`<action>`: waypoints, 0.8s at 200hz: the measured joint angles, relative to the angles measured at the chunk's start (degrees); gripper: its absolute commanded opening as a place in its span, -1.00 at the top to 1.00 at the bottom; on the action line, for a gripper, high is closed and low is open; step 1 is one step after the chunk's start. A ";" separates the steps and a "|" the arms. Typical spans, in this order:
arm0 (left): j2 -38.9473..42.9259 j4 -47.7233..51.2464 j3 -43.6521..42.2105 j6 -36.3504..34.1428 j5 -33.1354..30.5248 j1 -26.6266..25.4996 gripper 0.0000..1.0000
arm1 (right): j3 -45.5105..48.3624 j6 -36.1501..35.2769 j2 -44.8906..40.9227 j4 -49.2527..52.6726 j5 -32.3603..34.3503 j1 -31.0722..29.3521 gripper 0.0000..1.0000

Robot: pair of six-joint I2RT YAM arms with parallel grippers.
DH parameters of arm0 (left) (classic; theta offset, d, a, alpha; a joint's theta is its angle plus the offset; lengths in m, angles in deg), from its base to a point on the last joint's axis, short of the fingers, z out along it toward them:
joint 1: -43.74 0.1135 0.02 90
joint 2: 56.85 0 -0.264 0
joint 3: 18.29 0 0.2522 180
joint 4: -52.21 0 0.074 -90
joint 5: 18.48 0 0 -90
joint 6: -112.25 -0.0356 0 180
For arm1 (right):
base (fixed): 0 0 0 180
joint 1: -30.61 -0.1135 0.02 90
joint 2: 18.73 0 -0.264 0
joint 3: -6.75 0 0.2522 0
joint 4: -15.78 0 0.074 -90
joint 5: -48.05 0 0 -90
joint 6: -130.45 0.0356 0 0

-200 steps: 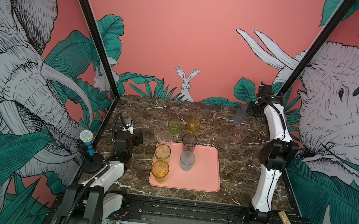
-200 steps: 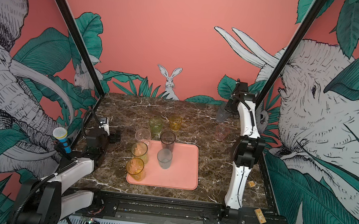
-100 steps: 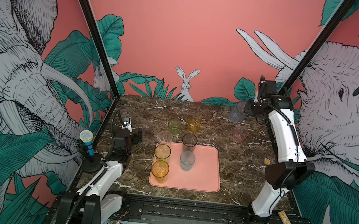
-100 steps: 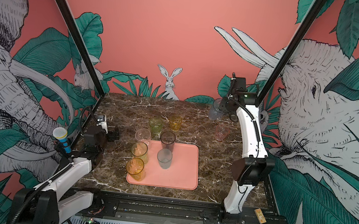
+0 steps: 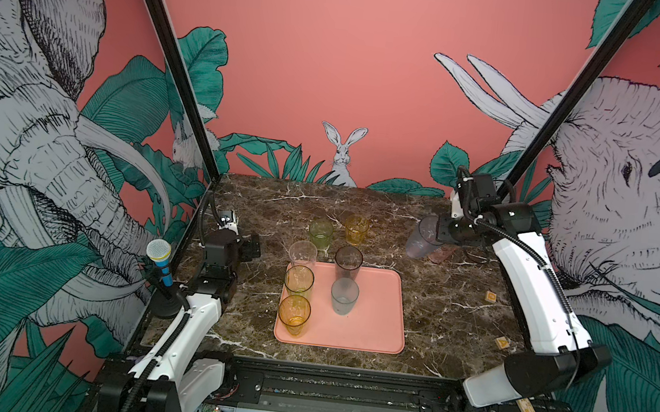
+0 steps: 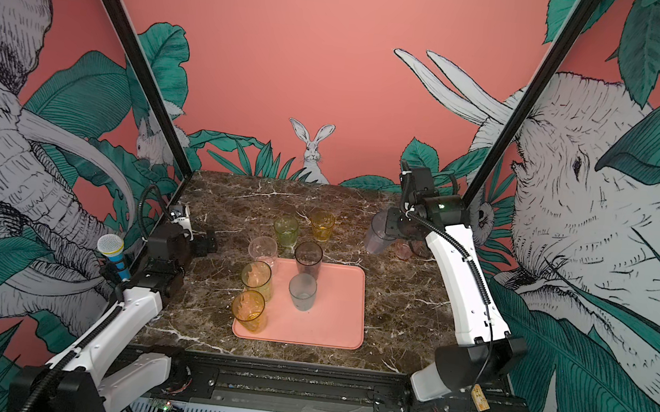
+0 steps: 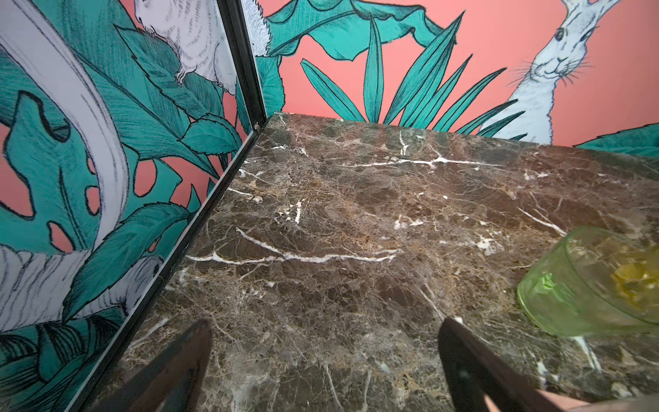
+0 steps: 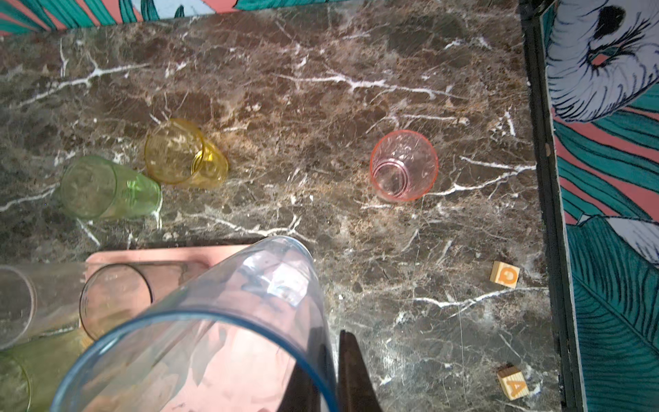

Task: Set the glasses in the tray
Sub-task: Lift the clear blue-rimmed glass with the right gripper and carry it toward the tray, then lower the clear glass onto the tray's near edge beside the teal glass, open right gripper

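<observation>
The right claw (image 5: 438,236) is clamped on the rim wall of a tall lavender-blue tumbler (image 5: 420,238). It holds the tumbler off the bench (image 5: 455,312) at the far right, apart from the salmon-pink tray (image 5: 373,333). The tumbler's long axis is near upright and slightly tilted, mouth up, base toward the bench. The left claw (image 7: 322,342) is spread apart and empty, near the bench's left edge.

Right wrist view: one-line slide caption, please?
Right hand pinches the rim of a tall blue-tinted tumbler over the marble table; pink glass, amber glass and green glass stand off the salmon tray.
</observation>
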 measured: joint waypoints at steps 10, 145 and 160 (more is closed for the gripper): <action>0.50 1.25 0.74 0.61 0.46 0.00 -0.99 | 2.10 0.09 -1.51 0.04 0.31 -1.36 1.00; 3.85 9.64 2.97 4.59 4.07 0.00 -0.99 | 27.87 6.67 -12.39 -7.23 3.78 -24.41 1.00; 3.93 9.92 2.97 4.61 4.24 0.00 -0.99 | 29.66 7.56 -12.76 -8.15 4.00 -26.84 1.00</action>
